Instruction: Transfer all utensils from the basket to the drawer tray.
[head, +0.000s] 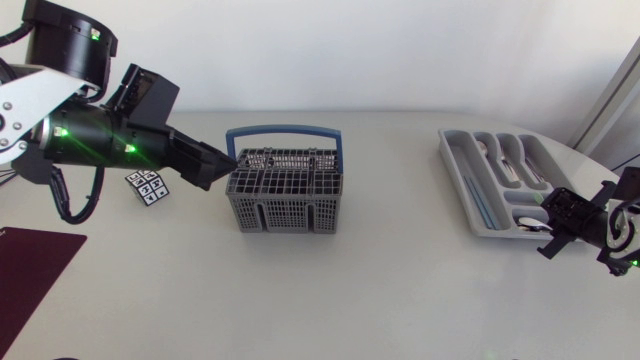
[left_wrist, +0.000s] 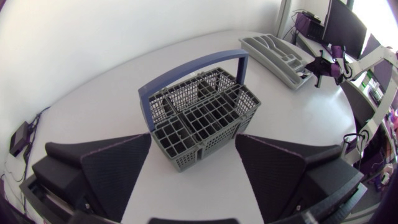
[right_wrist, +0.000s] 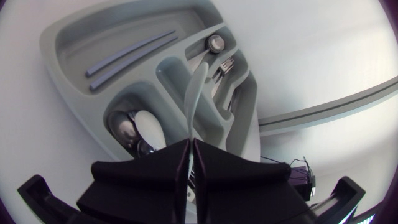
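Two claws: left claw (head: 222, 166), spread wide, sits just beside the basket (head: 285, 190), near a tagged cube (head: 147, 186) and maroon mat (head: 35, 270); right claw (right_wrist: 190, 149) grips a pale utensil (right_wrist: 196, 87) over the drawer tray (right_wrist: 68, 43).

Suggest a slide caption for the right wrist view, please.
Right hand, shut on a pale utensil, holds it over the grey drawer tray.

white table (head: 400, 290), grey basket (head: 285, 212) mid-table, grey drawer tray (head: 452, 160) at right, tag cube (head: 148, 186), maroon mat (head: 35, 270) at left
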